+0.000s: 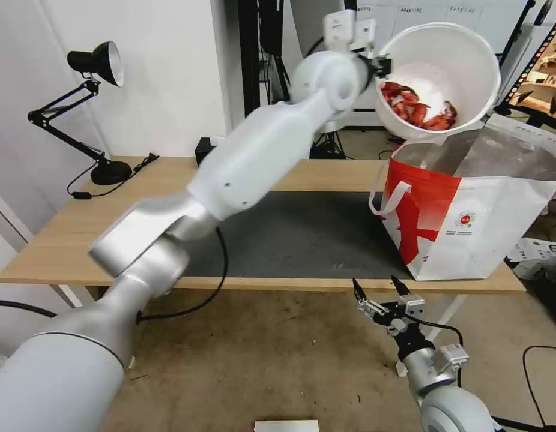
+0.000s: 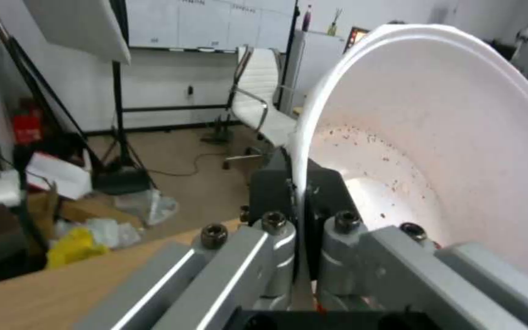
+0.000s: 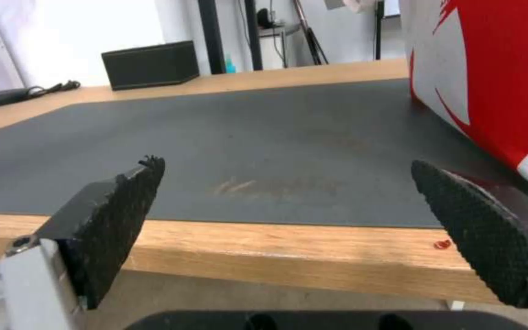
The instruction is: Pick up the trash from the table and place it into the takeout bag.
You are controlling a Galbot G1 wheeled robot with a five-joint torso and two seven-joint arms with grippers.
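Observation:
My left gripper (image 1: 381, 63) is raised high over the table's right end, shut on the rim of the white round bowl (image 1: 440, 60). The bowl is tipped toward me above the open mouth of the takeout bag (image 1: 470, 210), and red shell scraps (image 1: 416, 108) lie in its low side. In the left wrist view the bowl's rim (image 2: 304, 151) runs between the shut fingers (image 2: 270, 192). The white-and-red bag with foil lining stands at the table's right front corner. My right gripper (image 1: 378, 288) is held open just in front of the table's front edge, left of the bag.
A dark grey mat (image 1: 302, 234) covers the middle of the light-wood table (image 1: 62, 240). A black desk lamp (image 1: 98, 66) stands at the back left, and a black box (image 3: 150, 64) sits at the back edge. A small red scrap (image 3: 442, 244) lies on the front edge near the bag.

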